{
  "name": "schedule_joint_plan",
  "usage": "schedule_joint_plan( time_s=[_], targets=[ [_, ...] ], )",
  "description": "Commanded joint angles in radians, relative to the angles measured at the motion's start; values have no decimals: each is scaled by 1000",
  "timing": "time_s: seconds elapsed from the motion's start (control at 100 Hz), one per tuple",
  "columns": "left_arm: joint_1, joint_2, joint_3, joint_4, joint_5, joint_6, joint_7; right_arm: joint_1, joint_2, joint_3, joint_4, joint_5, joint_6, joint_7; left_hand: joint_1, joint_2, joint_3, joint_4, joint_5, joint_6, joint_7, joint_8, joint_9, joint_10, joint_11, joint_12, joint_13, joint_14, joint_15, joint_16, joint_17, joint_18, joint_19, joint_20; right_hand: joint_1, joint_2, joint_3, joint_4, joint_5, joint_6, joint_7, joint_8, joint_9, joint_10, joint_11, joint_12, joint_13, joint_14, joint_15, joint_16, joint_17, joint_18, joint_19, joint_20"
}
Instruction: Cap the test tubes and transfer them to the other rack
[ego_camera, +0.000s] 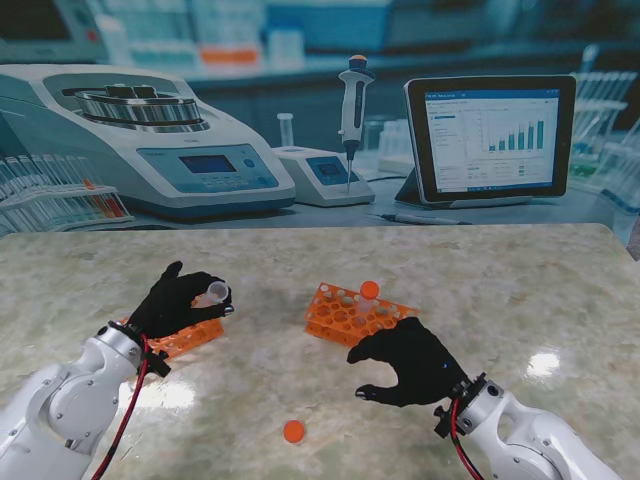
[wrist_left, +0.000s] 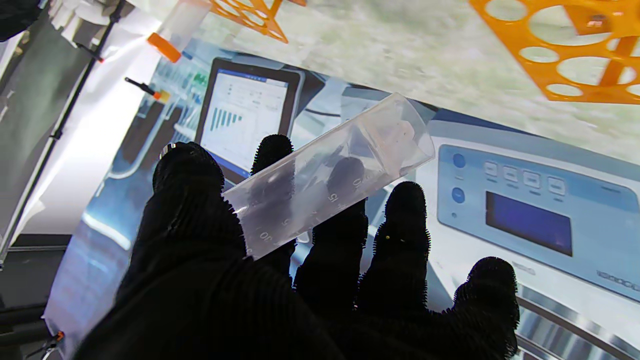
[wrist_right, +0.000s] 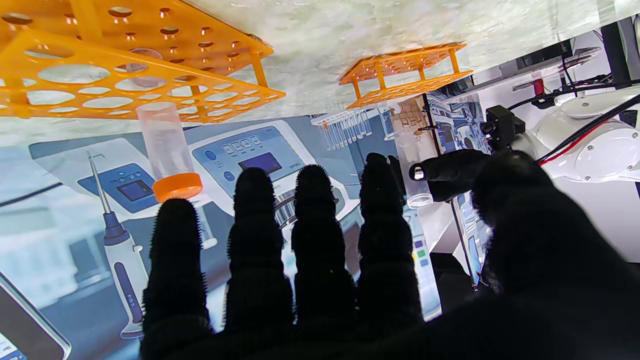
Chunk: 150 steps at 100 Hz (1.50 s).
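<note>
Lab bench, marble-look table (ego_camera: 520, 290): our left hand (ego_camera: 178, 303) pinches an uncapped clear test tube (ego_camera: 211, 293) between thumb and fingers, lifted over the orange rack (ego_camera: 190, 338) on our left side. Left wrist view shows the tube (wrist_left: 327, 175) lying slantwise across the black-gloved fingers (wrist_left: 270, 165), closed bottom pointing away from the palm, printed grad. marks visible on its wall.

Our right hand (ego_camera: 410, 360) hovers w/ fingers spread and holds nothing, just nearer to us than the second orange rack (ego_camera: 355, 315) at table centre. That rack carries one tube w/ an orange cap (ego_camera: 369, 290) already on, standing upright in a back-row hole; right wrist view shows the capped tube (wrist_right: 167, 150) close past the spread fingertips (wrist_right: 255, 190), not touching them.

A loose orange cap (ego_camera: 293, 431) lies flat on the table nearer to us, between the two arms, well apart from both racks. Backdrop: printed lab scene w/ centrifuge (ego_camera: 150, 130), pipette (ego_camera: 352, 110) and tablet (ego_camera: 490, 135).
</note>
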Motion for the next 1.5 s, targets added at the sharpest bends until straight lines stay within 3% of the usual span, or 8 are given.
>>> schedule_joint_plan(
  time_s=[0.0, 0.42, 0.69, 0.88, 0.99, 1.16, 1.26, 1.49],
  targets=[
    [-9, -8, 17, -17, -7, -4, -6, -10, -2, 0, -6, -2, -1, -1, 163, 199, 74, -2, 55, -122, 74, 30, 39, 14, 22, 12, 56, 15, 16, 17, 11, 40, 23, 45, -6, 36, -18, 25, -27, 8, -9, -5, 8, -37, -6, 5, -30, -17, -54, -16, -14, 15, -17, 2],
    [-65, -19, 139, -14, -144, 11, -21, -14, -3, 3, -9, -3, -4, -6, 170, 190, 74, -2, 27, -125, 113, 101, 236, -100, 272, 284, 371, -1, 215, 148, 245, 173, 358, 37, -6, 37, -18, 25, -27, 9, -9, -5, 8, -34, -5, 5, -29, -17, -53, -16, -10, 15, -14, 4],
    [-83, -27, 197, -14, -247, 23, -32, -17, -3, 4, -10, -3, -7, -7, 195, 179, 76, 1, 2, -63, 130, 123, 199, -78, 598, 708, 483, -32, 626, 492, 544, 182, 850, 102, -5, 37, -17, 25, -27, 9, -9, -5, 9, -35, -5, 5, -28, -18, -53, -16, -6, 14, -11, 6],
    [-98, -36, 236, 2, -299, 26, -21, -17, -3, 3, -11, -4, -8, -7, 248, 95, 85, 13, -13, -33, 163, 39, 196, -76, 654, 798, 526, -105, 920, 660, 873, 68, 1317, 59, -3, 36, -17, 25, -24, 9, -8, -4, 9, -35, -5, 5, -28, -17, -53, -16, -6, 15, -10, 7],
    [-106, -41, 254, 13, -320, 26, -12, -18, -3, 3, -12, -4, -7, -7, 283, 25, 97, 24, -6, -23, 148, -17, 193, -69, 656, 798, 547, -145, 1017, 705, 1010, -37, 1579, 112, -3, 36, -16, 25, -25, 9, -8, -5, 9, -35, -5, 5, -29, -17, -54, -16, -6, 15, -10, 8],
    [-110, -46, 269, 19, -348, 22, -5, -19, -3, 3, -12, -4, -6, -7, 295, -92, 123, 45, -42, 4, 124, -77, 214, -77, 630, 752, 597, -90, 1051, 739, 1053, -230, 1800, 336, -2, 35, -16, 25, -25, 11, -8, -5, 9, -36, -5, 5, -29, -16, -54, -16, -7, 15, -11, 8],
    [-112, -49, 276, 22, -356, 24, 1, -19, -3, 3, -12, -4, -6, -7, 257, -186, 173, 50, -65, 34, 159, -45, 261, -78, 599, 777, 661, -60, 1033, 742, 1058, -273, 1818, 421, -2, 34, -15, 24, -24, 10, -8, -5, 10, -36, -5, 5, -29, -16, -54, -16, -6, 14, -11, 9],
    [-116, -46, 283, 25, -360, 36, -13, -20, -3, 3, -13, -2, -6, -7, 126, -301, 288, 23, -162, 73, 399, 132, 283, -122, 636, 706, 732, -106, 1044, 735, 1065, -363, 1841, 461, -2, 34, -14, 24, -25, 10, -8, -5, 10, -36, -5, 5, -28, -17, -53, -16, -7, 15, -11, 9]
  ],
)
